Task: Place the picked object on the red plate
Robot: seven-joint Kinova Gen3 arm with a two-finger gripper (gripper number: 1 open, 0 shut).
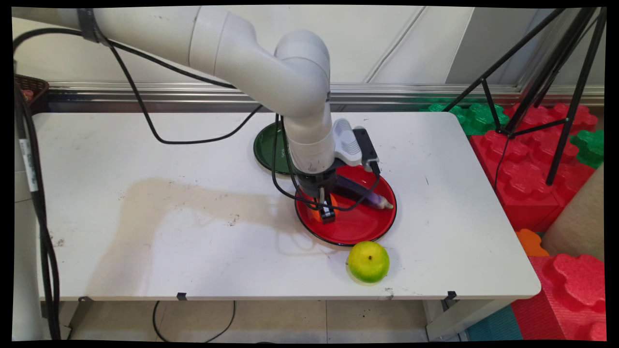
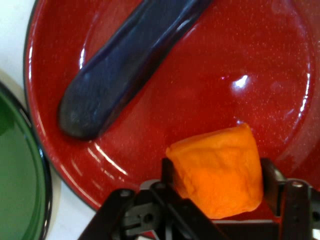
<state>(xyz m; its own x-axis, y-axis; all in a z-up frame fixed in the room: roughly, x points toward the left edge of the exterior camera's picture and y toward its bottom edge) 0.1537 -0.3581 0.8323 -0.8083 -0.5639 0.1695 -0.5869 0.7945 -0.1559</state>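
My gripper (image 1: pixel 327 212) hangs low over the left part of a red plate (image 1: pixel 367 232), shut on an orange soft block (image 2: pixel 220 175). In the hand view the block sits between the two fingers, and both press against its sides just above the red plate (image 2: pixel 225 60). In the main view only slivers of the orange block (image 1: pixel 315 214) show beside the fingers. A purple eggplant (image 1: pixel 367 195) lies across the back of the same plate, apart from the block; the eggplant (image 2: pixel 125 65) runs diagonally in the hand view.
A dark green plate (image 1: pixel 266 145) sits behind the red one, touching or nearly touching it, and its rim (image 2: pixel 15 175) shows at the hand view's left. A yellow-green round fruit (image 1: pixel 368 261) rests near the table's front edge. Red and green foam blocks (image 1: pixel 522 169) and a black tripod (image 1: pixel 561 96) stand to the right.
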